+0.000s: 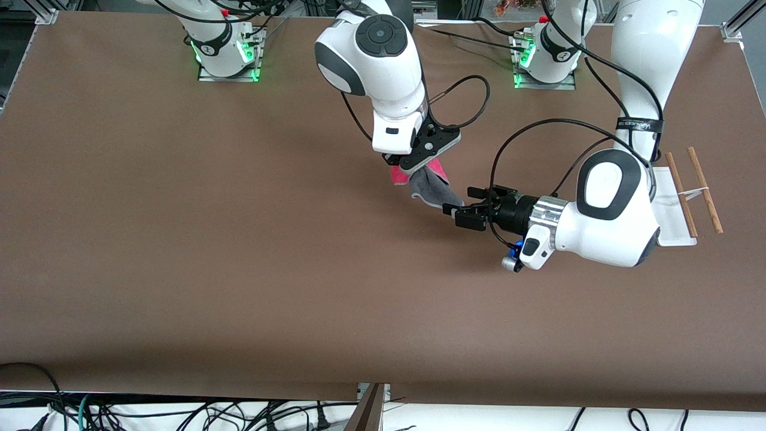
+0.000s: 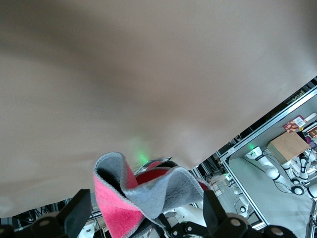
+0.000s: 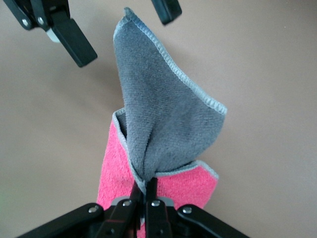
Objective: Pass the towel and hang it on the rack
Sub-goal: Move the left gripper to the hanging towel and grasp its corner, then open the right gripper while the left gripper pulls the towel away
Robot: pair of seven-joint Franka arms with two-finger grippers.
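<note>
The towel (image 1: 432, 187), pink-red on one face and dark grey on the other, hangs in the air over the middle of the table. My right gripper (image 1: 410, 170) points down and is shut on its bunched top (image 3: 147, 186). The grey corner of the towel (image 3: 163, 114) sticks out toward my left gripper (image 1: 458, 201). That gripper lies level and open, with one finger on each side of the corner and not pressing it (image 2: 146, 199). The rack (image 1: 694, 191) stands at the left arm's end of the table, two wooden rods over a white base.
The brown table (image 1: 239, 251) stretches wide under both arms. The left arm's forearm (image 1: 604, 215) is held high between the towel and the rack. Cables hang below the table's front edge (image 1: 239, 413).
</note>
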